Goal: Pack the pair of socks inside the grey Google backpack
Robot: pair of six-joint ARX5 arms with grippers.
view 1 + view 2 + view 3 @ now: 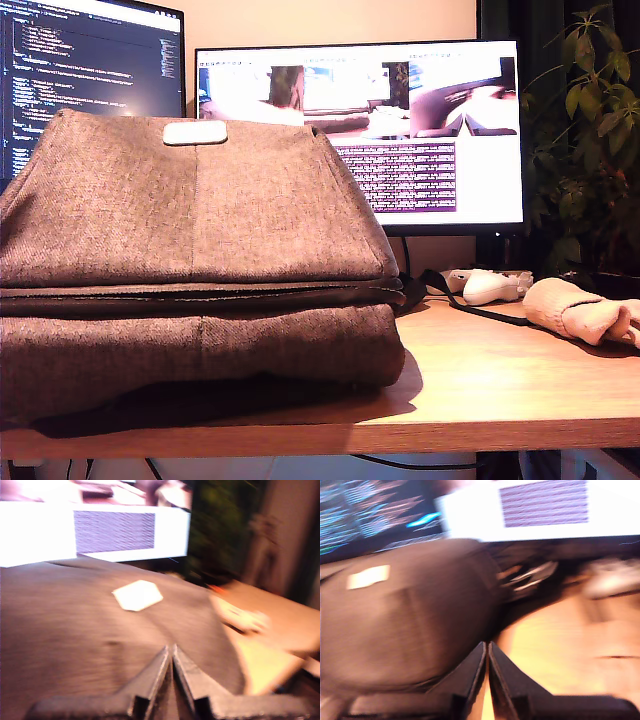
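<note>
Here, our first gripper (171, 655) hung jaws closed and empty over the grey Google backpack (100, 630), our second gripper (487, 652) likewise, the backpack's edge below, bench (545, 645) beyond.

A wooden surface (480, 390) fills the lower part of the exterior view. Two screens stand at its back. The dark monitor (90, 60) at the exterior view's left shows lines of small coloured writing. The bright monitor (440, 130) beside it shows little camera pictures above a block of purple text. A leafy green plant (590, 130) stands at the exterior view's right. Below the bright monitor a white plastic controller (492, 286) lies on the surface, near the plant.
</note>
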